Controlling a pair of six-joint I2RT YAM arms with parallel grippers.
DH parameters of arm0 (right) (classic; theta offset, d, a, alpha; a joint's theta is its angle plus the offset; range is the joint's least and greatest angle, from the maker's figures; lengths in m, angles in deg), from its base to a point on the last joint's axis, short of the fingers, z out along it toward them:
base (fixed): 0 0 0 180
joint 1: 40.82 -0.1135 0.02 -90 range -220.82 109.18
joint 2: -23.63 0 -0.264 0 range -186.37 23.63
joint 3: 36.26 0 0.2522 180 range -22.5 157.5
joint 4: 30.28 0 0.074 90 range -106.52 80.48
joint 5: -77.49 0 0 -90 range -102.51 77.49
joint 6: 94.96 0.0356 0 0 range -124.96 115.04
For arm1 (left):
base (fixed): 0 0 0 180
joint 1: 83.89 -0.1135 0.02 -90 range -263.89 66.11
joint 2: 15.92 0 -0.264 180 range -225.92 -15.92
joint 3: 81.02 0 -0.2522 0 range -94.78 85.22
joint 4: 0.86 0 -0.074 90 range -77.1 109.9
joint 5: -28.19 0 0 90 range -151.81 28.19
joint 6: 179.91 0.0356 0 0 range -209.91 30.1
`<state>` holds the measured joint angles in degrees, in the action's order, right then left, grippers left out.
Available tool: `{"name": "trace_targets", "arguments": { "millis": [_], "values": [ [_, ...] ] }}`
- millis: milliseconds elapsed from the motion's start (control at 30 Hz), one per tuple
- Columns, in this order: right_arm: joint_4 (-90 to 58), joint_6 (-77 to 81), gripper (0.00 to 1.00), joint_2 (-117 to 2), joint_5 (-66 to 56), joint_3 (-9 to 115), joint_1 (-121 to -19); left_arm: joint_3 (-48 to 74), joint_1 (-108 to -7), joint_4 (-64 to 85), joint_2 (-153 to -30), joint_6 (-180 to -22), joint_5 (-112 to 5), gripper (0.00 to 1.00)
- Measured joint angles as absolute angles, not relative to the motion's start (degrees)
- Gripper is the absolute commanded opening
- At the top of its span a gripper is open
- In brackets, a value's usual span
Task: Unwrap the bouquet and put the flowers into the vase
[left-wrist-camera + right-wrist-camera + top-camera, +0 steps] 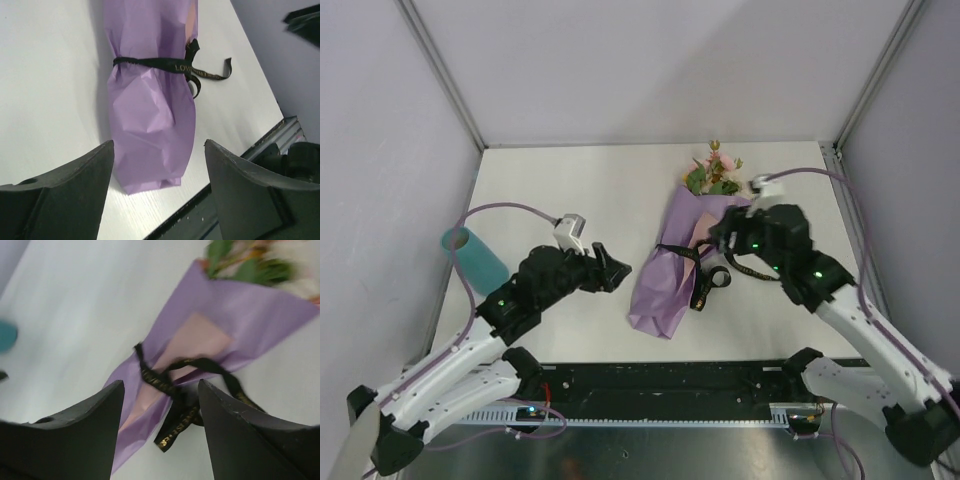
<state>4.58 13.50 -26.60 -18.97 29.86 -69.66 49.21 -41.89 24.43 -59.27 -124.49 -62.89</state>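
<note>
Bouquet (677, 262) lies flat on the table (570, 180) between the two arms, wrapped in purple paper. Its long axis runs from the narrow folded foot at the near end to the flowers (713, 172) spilling out of the far end. The black ribbon (172, 385) cinches it around the middle, its bow and loose tails on the right arm's side. The coming move, by my reading, turns on that ribbon. It sits just ahead of the right gripper (160, 384), in line with the gap between the fingers. The wrap crosses that gap at a slant, with the flower end ahead and off toward the right-hand finger. Those jaws stand apart and grasp nothing. The left gripper (159, 146) faces the foot of the wrap, which lies just ahead of its gap and centred on it. From there the long axis runs straight away from the jaws, so the ribbon is farther ahead, beyond the crumpled foot. These jaws are likewise spread and hold nothing. I judge the right arm nearer the bow, and the left better placed to steady the foot. The vase (475, 256) stands upright well apart, behind the left gripper at the table's left edge.
</note>
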Motion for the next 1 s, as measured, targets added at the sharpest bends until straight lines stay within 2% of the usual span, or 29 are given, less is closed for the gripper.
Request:
{"name": "trace_targets", "arguments": {
  "millis": [100,233,300,533,800,1000],
  "values": [
    [1.98,9.02,0.57,-33.71,-15.52,29.86,-76.13,47.55,-41.89,30.77,-56.58,-123.03,-62.39,0.82],
    [-0.38,4.41,0.56,-42.8,-11.63,30.43,-79.52,45.04,-41.89,37.72,-54.39,-119.64,-62.06,0.96],
    [-0.71,2.31,0.56,-47.17,-10.62,31.78,-80.17,44.62,-41.89,40.48,-52.91,-117.96,-62.06,0.99],
    [-0.66,-4.01,0.49,-57.53,-10.95,37.66,-82.01,44.6,-41.89,46.79,-48.08,-114.77,-63.48,1.0],
    [-0.38,-8.68,0.54,-64.28,-14.36,41.07,-82.71,44.6,-41.89,48.8,-46.55,-113.57,-66.19,1.0],
    [0.65,-11.02,0.43,-68.13,-16.57,42.64,-83.06,44.6,-41.89,49.66,-46.15,-113.37,-66.82,1.0]
  ]
}}
